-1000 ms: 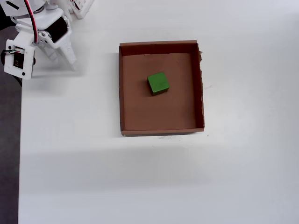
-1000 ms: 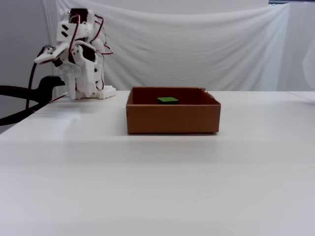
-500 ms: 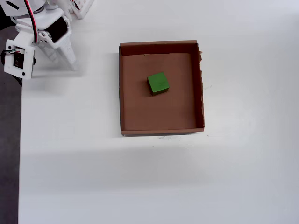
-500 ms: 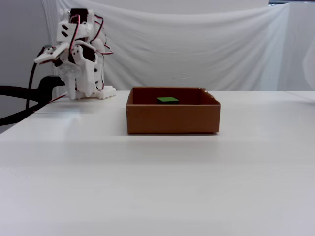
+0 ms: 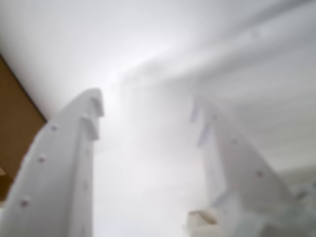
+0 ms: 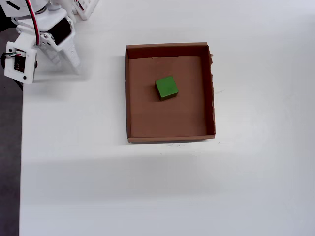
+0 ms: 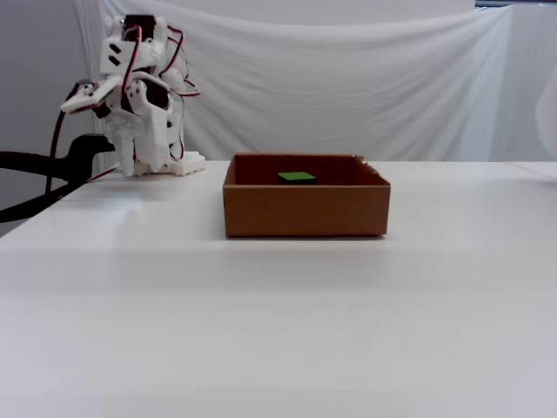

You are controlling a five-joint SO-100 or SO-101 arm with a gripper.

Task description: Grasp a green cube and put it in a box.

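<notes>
Cube placement looks finished: the green cube (image 6: 166, 87) sits flat on the floor of the box (image 6: 170, 130), a little above centre in the overhead view and clear of all 4 walls, and from the fixed view only its top face (image 7: 298, 177) peeks over the near wall of the box (image 7: 305, 210). The gripper (image 5: 145, 111) hangs well away at the arm's base, near the upper-left corner of the overhead view (image 6: 69, 64), with nothing between its 2 fingers (image 5: 64, 163); the wrist view shows them spread with a clear gap and only blurred white table beyond, plus a sliver of brown box wall (image 5: 15, 123) at the left edge. Judged from this, the step in hand is simply the retreat to rest, and doing it well means little more than holding the arm folded back over its own base, keeping the fingers off the table (image 6: 147, 196), and not sweeping toward the box, whose light cardboard would probably slide at a nudge. No further grasp seems called for; the cube lies level and looks stable. Should another cycle be wanted, the approach ought to come from above the box, since the low walls leave little room for a sideways reach.
</notes>
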